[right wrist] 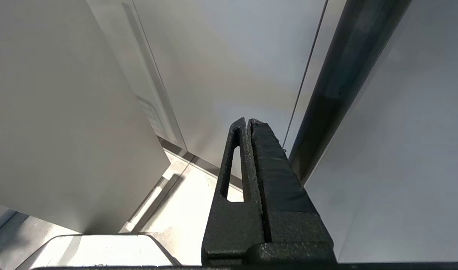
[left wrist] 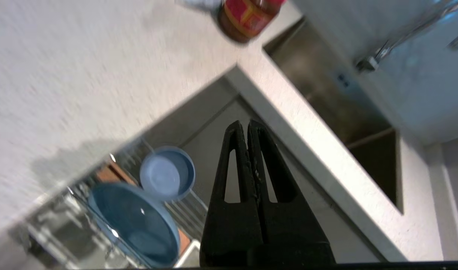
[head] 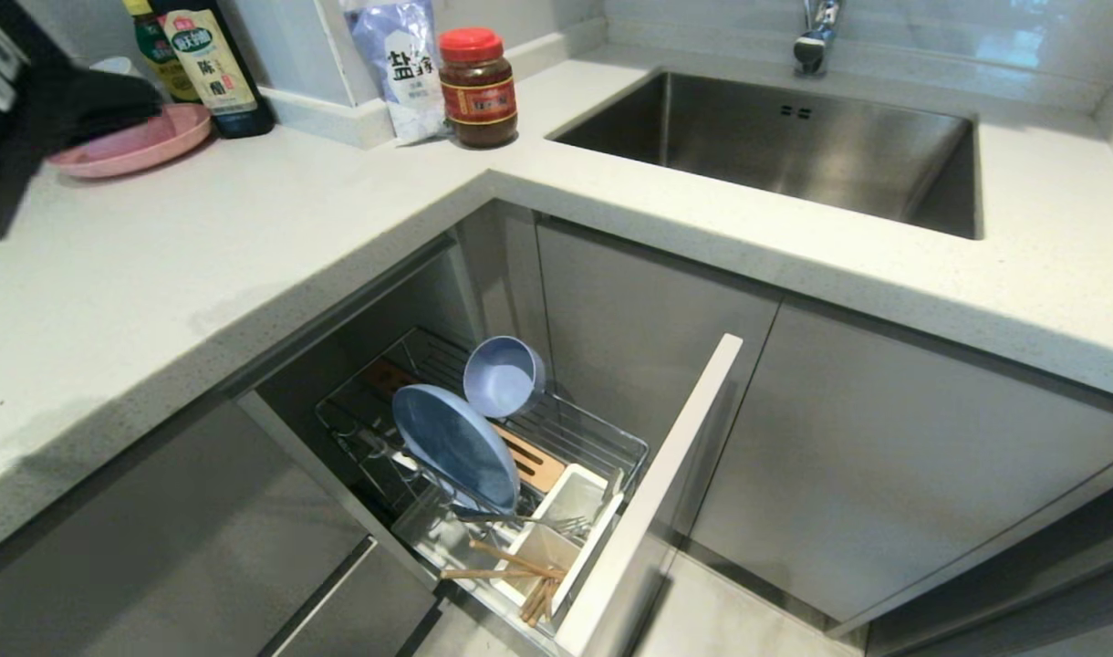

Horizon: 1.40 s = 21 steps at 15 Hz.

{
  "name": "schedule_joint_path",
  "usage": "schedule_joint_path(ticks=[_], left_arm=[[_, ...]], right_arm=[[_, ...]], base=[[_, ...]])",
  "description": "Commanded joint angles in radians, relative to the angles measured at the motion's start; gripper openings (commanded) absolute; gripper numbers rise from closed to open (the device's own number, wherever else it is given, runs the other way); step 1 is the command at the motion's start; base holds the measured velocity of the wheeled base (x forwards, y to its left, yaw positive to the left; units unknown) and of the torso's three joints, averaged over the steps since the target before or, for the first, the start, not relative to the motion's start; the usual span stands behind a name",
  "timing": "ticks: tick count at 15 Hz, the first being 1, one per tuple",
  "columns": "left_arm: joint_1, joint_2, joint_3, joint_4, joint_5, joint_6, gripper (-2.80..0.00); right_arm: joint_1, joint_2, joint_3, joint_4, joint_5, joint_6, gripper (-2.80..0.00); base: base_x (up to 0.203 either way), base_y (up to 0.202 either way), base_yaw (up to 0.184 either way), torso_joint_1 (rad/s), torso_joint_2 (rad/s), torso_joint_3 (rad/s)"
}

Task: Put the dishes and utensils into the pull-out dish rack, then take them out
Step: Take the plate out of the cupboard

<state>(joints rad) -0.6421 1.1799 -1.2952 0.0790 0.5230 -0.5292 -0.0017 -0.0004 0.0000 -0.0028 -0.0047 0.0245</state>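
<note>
The pull-out dish rack [head: 611,440] stands drawn out under the counter corner, behind its narrow white cabinet front [head: 670,474]. A pale blue plate [head: 454,447] stands on edge in the prongs. The small pale blue bowl [head: 502,376] lies tipped on its side just behind it. The silver fork [head: 531,522] and the wooden chopsticks [head: 513,571] lie across the white caddy [head: 570,504]. My left gripper [left wrist: 247,123] is shut and empty, high over the counter at the left, with the bowl [left wrist: 167,173] and plate [left wrist: 133,221] below it. My right gripper [right wrist: 247,120] is shut and empty, parked low by the cabinet fronts.
A pink plate [head: 132,146], dark bottles [head: 212,64], a salt bag [head: 397,64] and a red-lidded jar [head: 477,87] stand at the back of the counter. The steel sink [head: 794,146] and tap [head: 816,36] are at the right. A closed drawer [head: 201,566] sits left of the rack.
</note>
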Motion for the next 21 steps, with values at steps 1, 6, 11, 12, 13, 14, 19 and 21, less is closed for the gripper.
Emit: schedule_joint_path(ticks=[1,6,11,12,13,14,19,21], left_arm=[[-0.062,0.115,0.025,0.002,0.042,-0.041,-2.8],[-0.13,0.288,0.071,0.174,0.116,-0.259,-2.8],[-0.158,0.403,0.055,0.273,0.121,-0.375,-2.8],[-0.157,0.42,0.053,0.281,0.121,-0.386,0.0],[-0.156,0.436,0.051,0.281,0.121,-0.397,0.0],[-0.156,0.454,0.045,0.279,0.12,-0.425,0.0],[-0.12,0.546,0.018,0.282,0.138,-0.51,0.0],[-0.099,0.576,0.008,0.296,0.138,-0.534,0.0]], right_arm=[[0.0,-0.004,0.002,0.0,0.0,0.0,-2.8],[0.0,-0.004,0.002,0.0,0.0,0.0,-2.8],[0.0,-0.004,0.002,0.0,0.0,0.0,-2.8],[0.0,-0.004,0.002,0.0,0.0,0.0,-2.8],[0.0,-0.004,0.002,0.0,0.0,0.0,-2.8],[0.0,-0.004,0.002,0.0,0.0,0.0,-2.8],[0.0,-0.004,0.002,0.0,0.0,0.0,-2.8],[0.0,-0.004,0.002,0.0,0.0,0.0,-2.8]], base=[[0.0,0.0,0.0,0.0,0.0,0.0],[0.0,0.0,0.0,0.0,0.0,0.0],[0.0,0.0,0.0,0.0,0.0,0.0],[0.0,0.0,0.0,0.0,0.0,0.0],[0.0,0.0,0.0,0.0,0.0,0.0],[0.0,0.0,0.0,0.0,0.0,0.0],[0.0,0.0,0.0,0.0,0.0,0.0],[0.0,0.0,0.0,0.0,0.0,0.0]])
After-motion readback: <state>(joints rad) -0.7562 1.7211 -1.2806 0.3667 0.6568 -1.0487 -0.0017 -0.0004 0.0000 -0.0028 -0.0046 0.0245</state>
